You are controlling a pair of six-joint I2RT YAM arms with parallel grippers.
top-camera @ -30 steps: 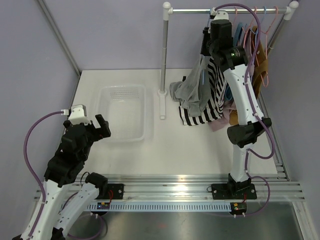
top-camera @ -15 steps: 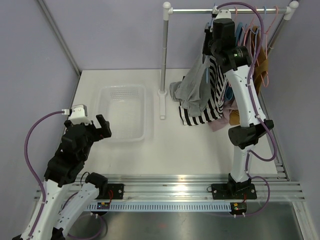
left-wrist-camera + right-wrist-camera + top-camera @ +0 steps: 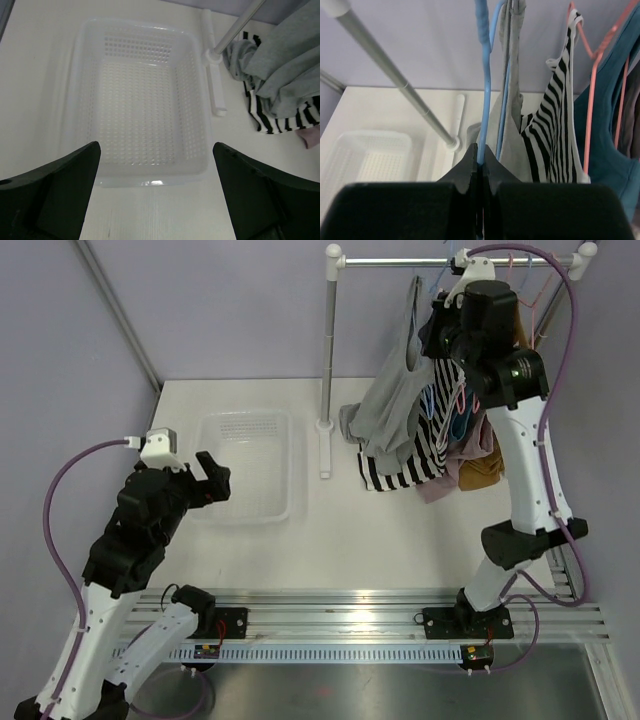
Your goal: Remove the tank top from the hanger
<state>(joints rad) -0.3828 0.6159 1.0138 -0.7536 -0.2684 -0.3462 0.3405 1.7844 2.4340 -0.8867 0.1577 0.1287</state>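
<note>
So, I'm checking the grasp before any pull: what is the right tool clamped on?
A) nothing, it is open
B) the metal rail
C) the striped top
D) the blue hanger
D: in the right wrist view the right tool is shut on the thin wire of the blue hanger, with the grey tank top hanging just beside it.
</note>
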